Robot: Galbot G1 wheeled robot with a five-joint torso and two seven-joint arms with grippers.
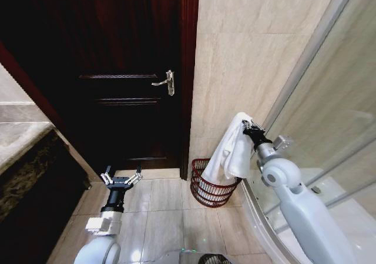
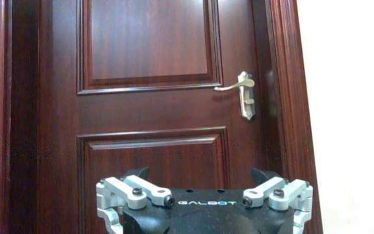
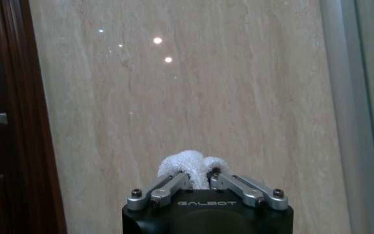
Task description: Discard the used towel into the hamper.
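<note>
Beige tiled walls and floor frame a narrow bathroom corner between a dark door (image 1: 117, 70) and a glass shower screen (image 1: 329, 99). At the wall's foot stands the hamper (image 1: 212, 183), close beside the shower's curved base. The right gripper (image 1: 249, 126) pinches the towel (image 1: 231, 152) by its top, fingers closed on a bunched fold, so the cloth hangs free with its lower end draped at the hamper's rim. Room is tight on the shower side, open toward the door. The left gripper (image 1: 122, 177) waits low before the door, fingers spread wide.
</note>
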